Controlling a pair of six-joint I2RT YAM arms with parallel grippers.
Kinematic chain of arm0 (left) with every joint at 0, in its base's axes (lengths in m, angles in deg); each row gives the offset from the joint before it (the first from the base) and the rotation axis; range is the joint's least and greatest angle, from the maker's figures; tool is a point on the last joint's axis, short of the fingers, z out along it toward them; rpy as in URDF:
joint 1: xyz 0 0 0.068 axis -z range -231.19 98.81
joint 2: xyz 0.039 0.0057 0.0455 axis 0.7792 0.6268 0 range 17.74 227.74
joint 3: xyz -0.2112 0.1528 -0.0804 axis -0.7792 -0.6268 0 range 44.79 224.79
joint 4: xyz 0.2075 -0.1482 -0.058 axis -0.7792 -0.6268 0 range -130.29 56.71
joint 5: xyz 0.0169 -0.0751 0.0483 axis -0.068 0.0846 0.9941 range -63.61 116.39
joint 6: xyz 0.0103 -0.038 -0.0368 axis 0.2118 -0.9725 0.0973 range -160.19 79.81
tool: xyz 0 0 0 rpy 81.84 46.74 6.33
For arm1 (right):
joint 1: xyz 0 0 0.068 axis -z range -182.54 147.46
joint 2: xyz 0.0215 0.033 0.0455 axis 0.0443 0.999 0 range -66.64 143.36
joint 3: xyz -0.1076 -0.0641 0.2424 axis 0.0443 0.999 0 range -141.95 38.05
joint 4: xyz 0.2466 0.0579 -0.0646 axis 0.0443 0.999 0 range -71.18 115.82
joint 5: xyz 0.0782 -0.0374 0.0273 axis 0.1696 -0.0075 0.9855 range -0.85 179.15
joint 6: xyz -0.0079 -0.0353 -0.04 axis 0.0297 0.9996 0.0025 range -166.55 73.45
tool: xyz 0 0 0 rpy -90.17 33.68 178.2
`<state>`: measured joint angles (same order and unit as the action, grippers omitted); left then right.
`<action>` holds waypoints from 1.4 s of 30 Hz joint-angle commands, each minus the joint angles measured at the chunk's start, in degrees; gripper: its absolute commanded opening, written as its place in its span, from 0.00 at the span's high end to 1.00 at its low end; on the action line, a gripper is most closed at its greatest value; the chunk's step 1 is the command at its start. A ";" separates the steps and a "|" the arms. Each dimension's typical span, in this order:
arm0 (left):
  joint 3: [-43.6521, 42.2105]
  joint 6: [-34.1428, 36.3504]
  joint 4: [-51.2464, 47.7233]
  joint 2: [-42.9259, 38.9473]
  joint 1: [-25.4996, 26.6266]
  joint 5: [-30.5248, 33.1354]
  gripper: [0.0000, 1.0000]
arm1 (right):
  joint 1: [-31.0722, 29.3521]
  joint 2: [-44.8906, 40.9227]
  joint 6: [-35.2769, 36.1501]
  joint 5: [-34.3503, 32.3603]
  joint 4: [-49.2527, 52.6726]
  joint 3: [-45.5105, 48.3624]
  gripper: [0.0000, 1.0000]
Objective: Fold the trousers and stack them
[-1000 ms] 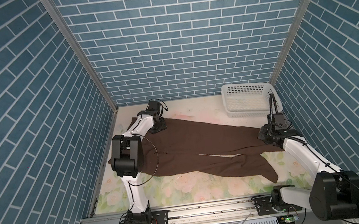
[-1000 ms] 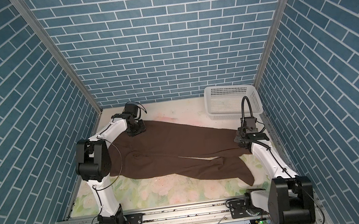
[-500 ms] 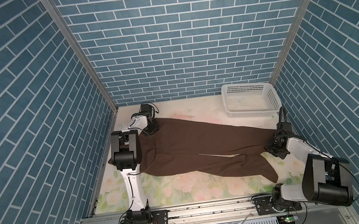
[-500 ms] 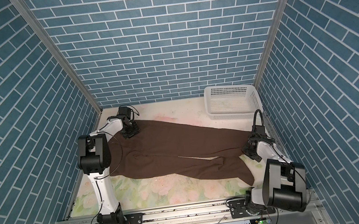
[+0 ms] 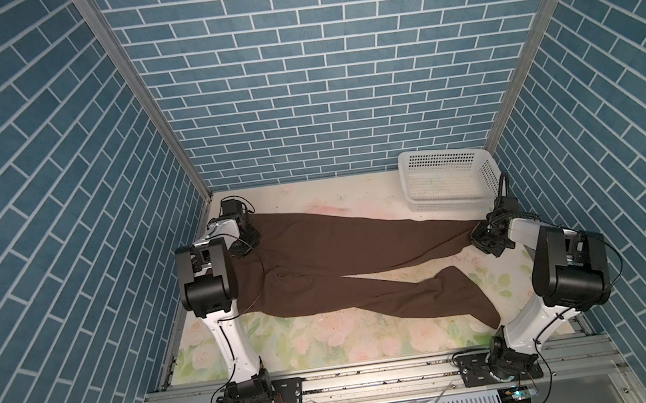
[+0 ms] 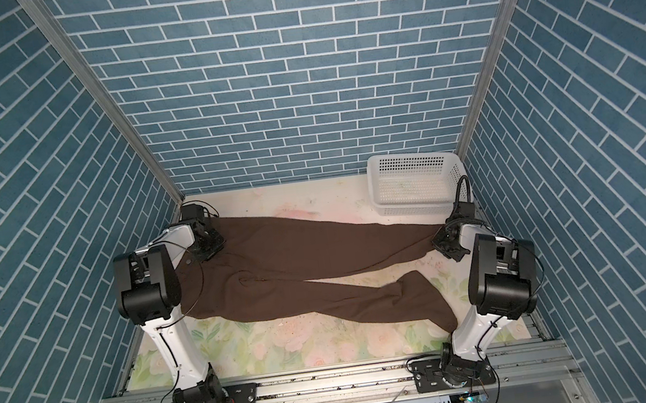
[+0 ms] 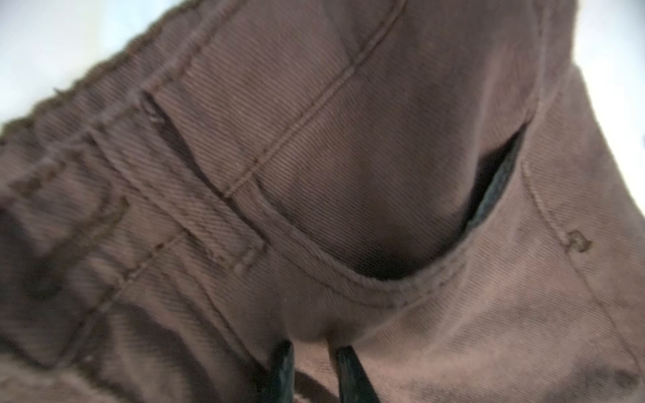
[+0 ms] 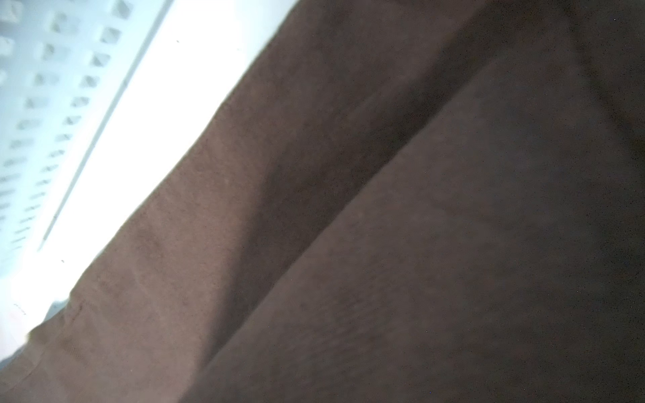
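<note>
Dark brown thin-fabric wide-leg trousers [image 5: 339,246] lie spread flat across the floral-print worktop [image 5: 329,337], waist at the left and both legs running to the right. The legs part: the far one reaches the right edge, the near one slants toward the front right corner. The left gripper [image 5: 250,243] sits low on the far corner of the waist. In the left wrist view its black fingertips [image 7: 281,370] stand close together with an open gap between them, beside an open pocket slit [image 7: 495,185]. The right gripper [image 5: 484,239] rests at the far leg's hem; its wrist view shows only brown cloth and part of the basket, so whether it grasps or is released I cannot tell. A white perforated plastic basket [image 5: 452,207] stands in the far right corner, just behind that leg.
</note>
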<state>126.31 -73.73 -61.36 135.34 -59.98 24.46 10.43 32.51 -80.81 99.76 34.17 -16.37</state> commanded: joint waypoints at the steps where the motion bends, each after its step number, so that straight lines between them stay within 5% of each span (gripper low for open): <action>1: -3.93 -1.75 -3.23 -0.94 -3.36 5.12 0.79 | 0.04 2.31 -1.26 0.94 0.91 -2.46 0.79; 14: -16.97 -6.54 1.79 -10.61 -5.77 2.72 0.85 | 0.46 -4.79 0.55 -1.32 5.03 -0.22 0.67; 21: -15.81 -5.88 0.27 -16.30 -3.75 2.15 0.77 | 0.76 -12.48 3.51 2.22 4.51 2.81 0.47; 27: -13.72 -6.18 -0.91 -17.23 0.64 2.34 0.75 | 0.48 -7.95 4.55 3.45 7.61 -2.24 0.44; 33: -12.05 -6.16 -1.77 -16.82 4.19 2.91 0.75 | 0.39 -2.95 4.20 2.95 8.31 -5.88 0.53; 42: -11.89 -5.87 -2.23 -15.56 5.46 2.82 0.75 | -1.49 6.95 6.16 -1.64 14.08 -15.63 0.46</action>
<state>113.94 -79.83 -62.13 118.77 -54.63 26.73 9.84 37.23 -76.55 101.03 44.10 -28.37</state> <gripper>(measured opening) 0.250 0.539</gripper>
